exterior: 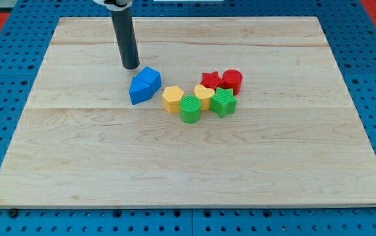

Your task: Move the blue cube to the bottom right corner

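My tip (130,66) — a bare rod, no jaws to open or close — sits just up-left of the blue cube (144,85) at mid-board, placed to push it toward the wooden board's (292,177) bottom-right corner.

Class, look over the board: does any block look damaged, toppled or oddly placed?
Nothing stands out. The blue blocks sit together by my tip; yellow, green and red blocks cluster to their right, all intact on the wooden board.
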Controlling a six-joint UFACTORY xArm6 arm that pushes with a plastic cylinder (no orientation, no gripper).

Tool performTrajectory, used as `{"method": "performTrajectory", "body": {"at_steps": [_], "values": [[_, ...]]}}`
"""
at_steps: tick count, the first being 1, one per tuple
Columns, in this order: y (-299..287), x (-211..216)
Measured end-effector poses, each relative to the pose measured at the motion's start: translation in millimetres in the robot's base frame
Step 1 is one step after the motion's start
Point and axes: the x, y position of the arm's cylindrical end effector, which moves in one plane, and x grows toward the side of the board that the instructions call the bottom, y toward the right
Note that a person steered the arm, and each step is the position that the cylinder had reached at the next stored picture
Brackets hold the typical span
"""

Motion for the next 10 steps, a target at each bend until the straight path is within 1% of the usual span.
{"method": "performTrajectory", "body": {"at_steps": [1,2,4,5,6,7,8,9,10], "values": [[48,7],[59,19],[58,35],[57,50],[50,68],[28,85],[6,109],[-1,136],[6,167]]}}
